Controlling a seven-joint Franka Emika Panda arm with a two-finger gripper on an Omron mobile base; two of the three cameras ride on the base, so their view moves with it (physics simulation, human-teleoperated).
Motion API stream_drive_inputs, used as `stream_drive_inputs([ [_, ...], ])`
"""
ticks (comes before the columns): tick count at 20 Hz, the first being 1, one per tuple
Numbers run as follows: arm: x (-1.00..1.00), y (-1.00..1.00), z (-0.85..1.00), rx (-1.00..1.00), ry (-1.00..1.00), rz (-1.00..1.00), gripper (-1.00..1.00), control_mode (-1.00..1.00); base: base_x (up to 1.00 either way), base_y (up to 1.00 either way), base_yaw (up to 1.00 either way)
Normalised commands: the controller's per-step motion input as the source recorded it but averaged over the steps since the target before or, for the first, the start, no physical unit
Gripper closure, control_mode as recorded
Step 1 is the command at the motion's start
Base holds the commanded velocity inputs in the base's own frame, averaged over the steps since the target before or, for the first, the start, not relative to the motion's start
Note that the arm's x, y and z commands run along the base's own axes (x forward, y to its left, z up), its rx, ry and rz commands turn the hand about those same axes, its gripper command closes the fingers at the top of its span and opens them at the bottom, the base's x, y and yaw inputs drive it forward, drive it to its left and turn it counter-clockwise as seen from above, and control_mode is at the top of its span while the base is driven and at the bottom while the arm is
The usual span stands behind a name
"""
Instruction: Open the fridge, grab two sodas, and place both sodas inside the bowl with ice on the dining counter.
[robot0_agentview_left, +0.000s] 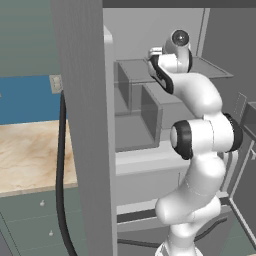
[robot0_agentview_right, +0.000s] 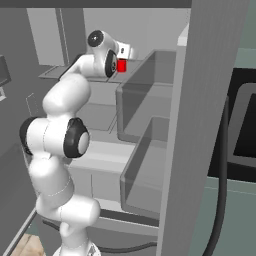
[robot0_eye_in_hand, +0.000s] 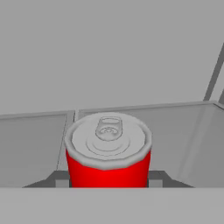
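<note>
fridge (robot0_agentview_left: 85, 125) stands open, arm reaching onto an upper pale grey shelf (robot0_agentview_right: 100, 95). hand (robot0_eye_in_hand: 108, 181) sits around the red soda can (robot0_eye_in_hand: 108, 151): in the hand view a dark finger tip (robot0_eye_in_hand: 59, 178) shows on each side of the can's lower body, close against it, can centred between them. whether the fingers actually press the can cannot be told from these pictures, so grip is unconfirmed; jaws look narrowed to about can width. can is upright on the shelf, silver lid and pull tab facing up. in the right base view the red can (robot0_agentview_right: 121, 66) shows just beyond the wrist, at upper shelf level. judgement: step in hand is securing the first soda. to do it well, close squarely on the can's body, keep it upright, lift only slightly clear of the shelf, then draw straight back out through the door opening, minding the translucent door bins (robot0_agentview_right: 145, 150) beside the arm. risk: a skewed squeeze could tip or spin the can. containers: the door bins that show look empty. the beige tabletop (robot0_agentview_left: 30, 155) left of the open door carries nothing where it shows.
</note>
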Motion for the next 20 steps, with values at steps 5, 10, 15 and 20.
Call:
stream_drive_inputs([
  [5, -0.86, 0.00, -0.02, 0.00, 0.00, 0.00, 1.00, -1.00, 0.00, 0.00, 0.00],
  [10, -0.87, 0.00, 0.00, 0.00, 0.00, 0.00, 1.00, -1.00, 0.00, 0.00, 0.00],
  [15, -0.91, 0.00, 0.02, 0.00, 0.04, 0.00, 1.00, -1.00, 0.00, 0.00, 0.00],
  [20, -0.94, 0.00, 0.02, 0.00, 0.07, 0.00, 1.00, -1.00, 0.00, 0.00, 0.00],
])
